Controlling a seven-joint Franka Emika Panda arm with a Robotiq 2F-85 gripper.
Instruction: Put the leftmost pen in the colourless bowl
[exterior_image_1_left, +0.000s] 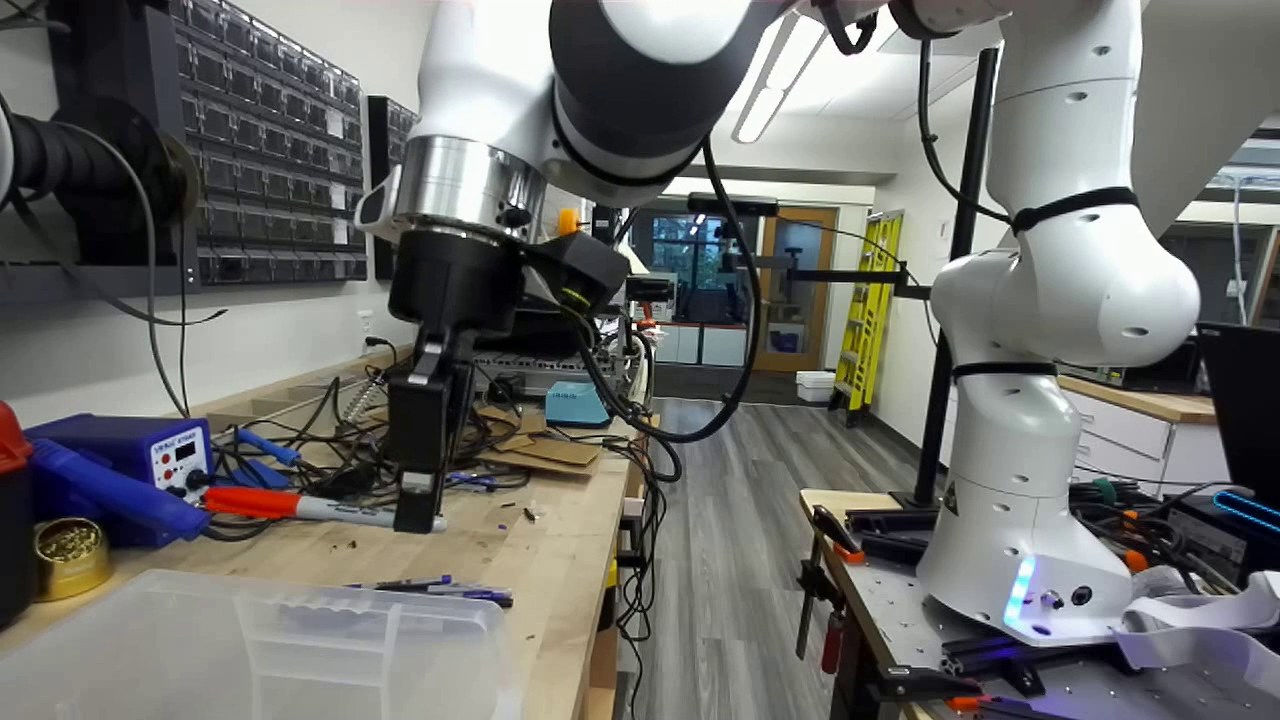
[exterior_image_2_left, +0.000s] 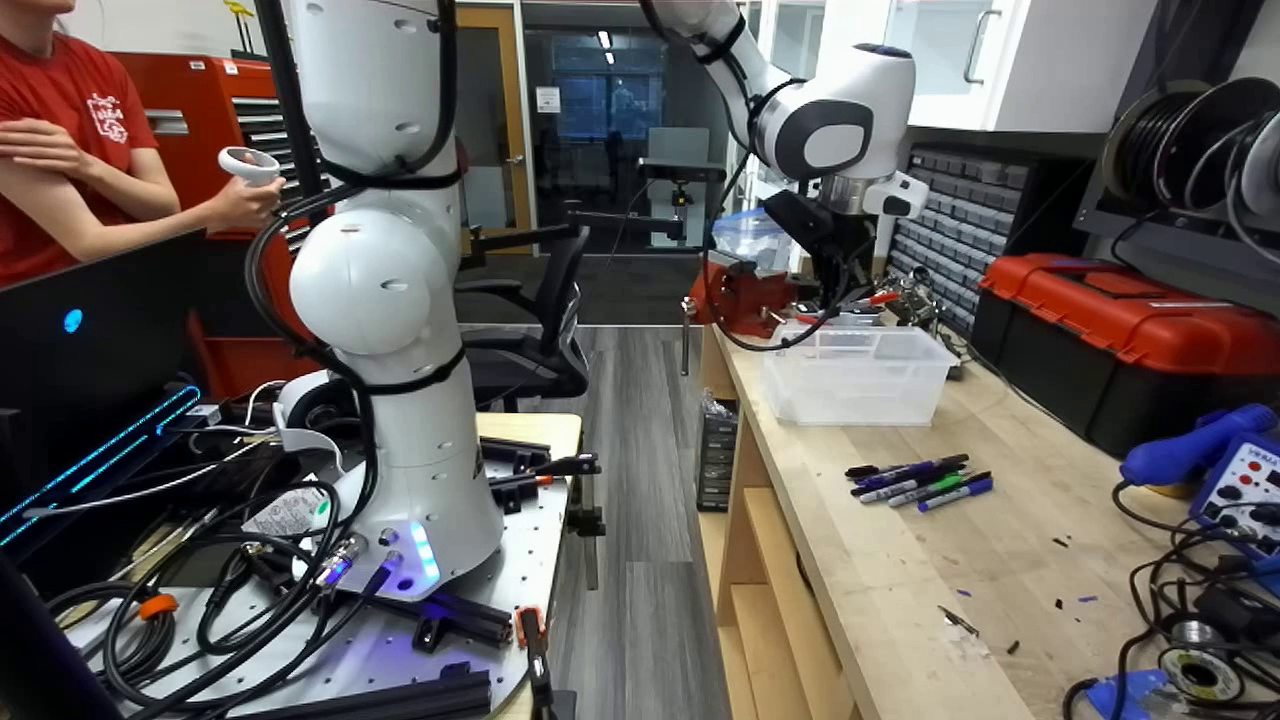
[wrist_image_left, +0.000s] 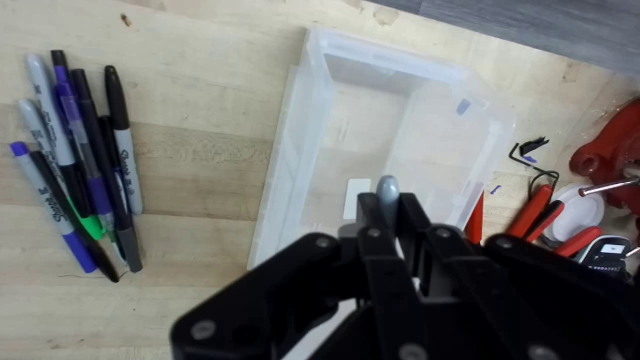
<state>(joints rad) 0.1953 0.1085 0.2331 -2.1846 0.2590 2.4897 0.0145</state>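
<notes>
My gripper (exterior_image_1_left: 418, 510) is shut on a marker with a red cap and a pale barrel (exterior_image_1_left: 345, 510). The marker lies roughly level across the fingertips in an exterior view. In the wrist view, its grey end (wrist_image_left: 388, 192) shows between the fingertips (wrist_image_left: 387, 210); the rest is hidden behind the gripper. The colourless bowl, a clear plastic box (wrist_image_left: 290, 165), lies below the fingertips in the wrist view. It shows in both exterior views (exterior_image_1_left: 300, 650) (exterior_image_2_left: 860, 395). The gripper (exterior_image_2_left: 835, 290) is above its rim level; its exact height cannot be told.
Several loose pens (wrist_image_left: 90, 150) lie on the table beside the box. Red-handled tools (wrist_image_left: 530, 210) and a red vise (exterior_image_2_left: 750, 300) are at the box's other side. A red and black toolbox (exterior_image_2_left: 1110, 330) stands by the wall. Cables and a blue soldering station (exterior_image_1_left: 130, 450) lie along the wall.
</notes>
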